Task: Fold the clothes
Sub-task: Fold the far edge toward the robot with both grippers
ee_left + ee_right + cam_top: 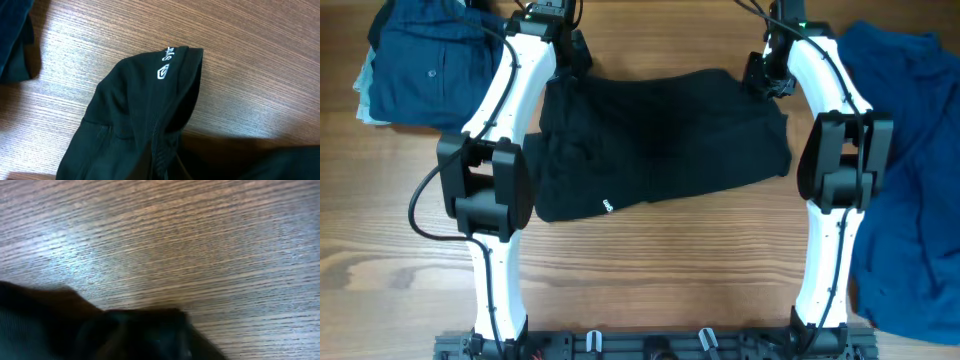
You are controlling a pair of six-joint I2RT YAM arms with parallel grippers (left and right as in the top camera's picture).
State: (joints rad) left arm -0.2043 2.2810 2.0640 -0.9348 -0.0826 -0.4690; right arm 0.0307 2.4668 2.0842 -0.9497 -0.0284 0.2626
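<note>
A black garment (pixel 660 140) with a small white logo lies folded across the middle of the wooden table. My left gripper (pixel 572 52) is at its far left corner. In the left wrist view the black cloth (pixel 130 110) bunches up into the jaws, which it hides, and its white logo shows near the hem. My right gripper (pixel 762 75) is at the far right corner. The right wrist view is blurred, with black cloth (pixel 135 335) filling its lower part over the jaws. The left gripper appears shut on the cloth; the right is still closing on it.
A stack of folded dark blue clothes (pixel 430 60) sits at the far left corner. A loose blue garment (pixel 910 150) is spread along the right side of the table. Bare wood (pixel 660 270) lies in front of the black garment.
</note>
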